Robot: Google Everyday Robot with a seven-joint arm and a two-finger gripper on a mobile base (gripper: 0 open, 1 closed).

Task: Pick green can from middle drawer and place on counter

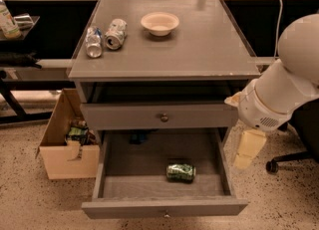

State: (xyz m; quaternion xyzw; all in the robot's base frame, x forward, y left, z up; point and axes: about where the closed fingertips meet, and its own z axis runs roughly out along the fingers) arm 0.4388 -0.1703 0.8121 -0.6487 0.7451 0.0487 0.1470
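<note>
Green can [180, 172] lies on its side on the floor of the middle drawer [149, 157]. It sits right of centre, near the front panel but not touching it, and apart from both side walls. The drawer is pulled out to the near side. You have bare floor left of the can and beyond it, up to a dark object [137, 137] at the far edge that I can't identify. Top drawer [159, 116] is shut, so its front overhangs only the far strip of the open one.

Gripper [248, 149] hangs outside the cabinet, just right of the drawer's right wall and pointing down. It is wide open. The arm [284, 84] fills the right side, with its bulky joint beside the right front corner of the counter [199, 50].

On the counter, two silver cans [93, 41] lie side by side at far left and a bowl [159, 23] sits far centre. The near half and the right side are bare up to the chipped front edge.

A cardboard box [62, 159] stands on the floor close to the drawer's left wall. A chair base [284, 162] is on the floor at right, past the arm.
</note>
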